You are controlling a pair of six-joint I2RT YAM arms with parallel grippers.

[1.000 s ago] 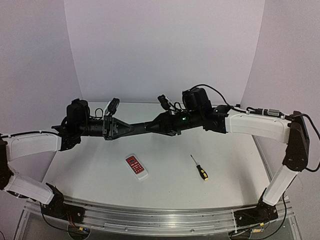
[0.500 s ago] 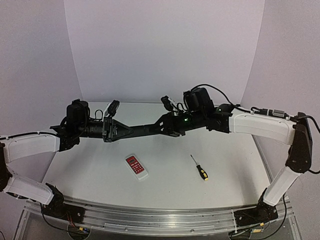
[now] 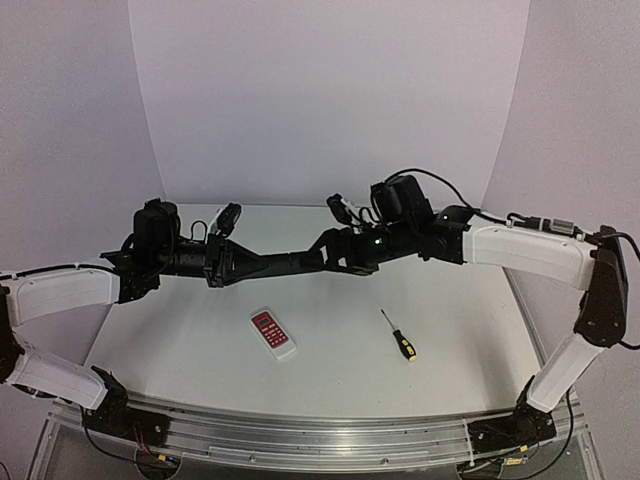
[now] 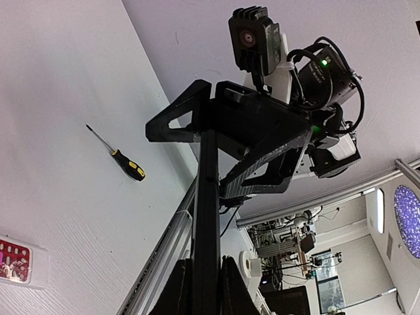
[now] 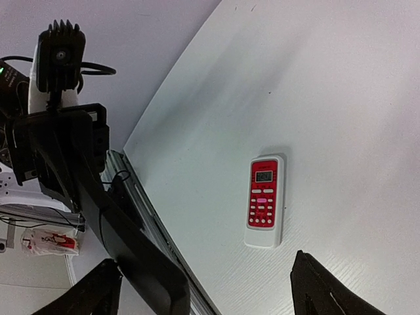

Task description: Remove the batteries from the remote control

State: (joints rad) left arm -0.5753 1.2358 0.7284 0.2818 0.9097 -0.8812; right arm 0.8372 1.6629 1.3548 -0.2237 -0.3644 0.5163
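On your left, the left gripper [image 3: 245,266] is pinched tight on one end of the black remote [image 3: 285,264], high above the table [image 3: 470,340]. Further right, the right gripper [image 5: 203,287] is spread wide around the far end, gripping nothing. You have no batteries showing in any view. With a one-ended hold, that remote could sag or twist, and loose batteries might drop and roll.

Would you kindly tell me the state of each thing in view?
Long black remote control: held in the air.
Left fingers: shut on the black remote.
Right fingers: open.
Small red-and-white remote: flat on the white table, buttons up.
Yellow-and-black-handled screwdriver: lying on the table.
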